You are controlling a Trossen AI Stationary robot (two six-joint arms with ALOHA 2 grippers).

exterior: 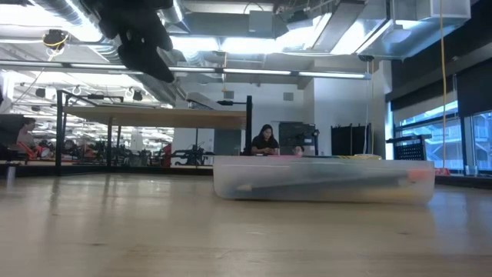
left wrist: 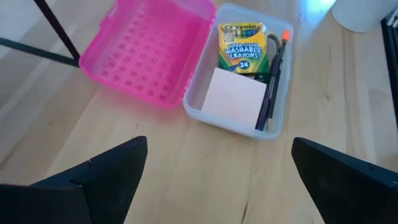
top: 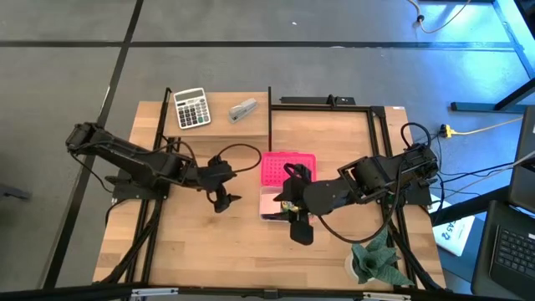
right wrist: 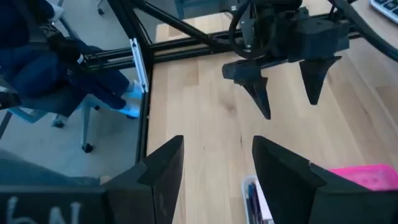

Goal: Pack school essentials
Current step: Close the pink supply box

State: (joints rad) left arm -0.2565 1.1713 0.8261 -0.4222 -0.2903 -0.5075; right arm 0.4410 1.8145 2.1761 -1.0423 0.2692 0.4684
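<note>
1. High view: The wooden table (top: 209,242) lies bare along its near edge and between the arms. A clear box (top: 272,206) sits mid-table with its pink lid (top: 288,167) open just behind it. A calculator (top: 191,108) and stapler (top: 243,109) rest close together at the far edge; a green cloth (top: 376,259) lies near the right front corner. The left gripper (top: 221,200) hovers beside the box; the right gripper (top: 294,219) hangs over it.

2. Low view: Bare wood stretches before the clear box; a person sits in the room beyond.

3. Left wrist view: The left gripper's fingers (left wrist: 102,177) stand wide apart, empty. Inside the box lie the crayon box (left wrist: 241,48), pink note pad (left wrist: 235,98) and pens (left wrist: 272,81).

4. Right wrist view: The right gripper's fingers (right wrist: 165,168) stand partly apart, holding nothing visible, above the box's edge.
</note>
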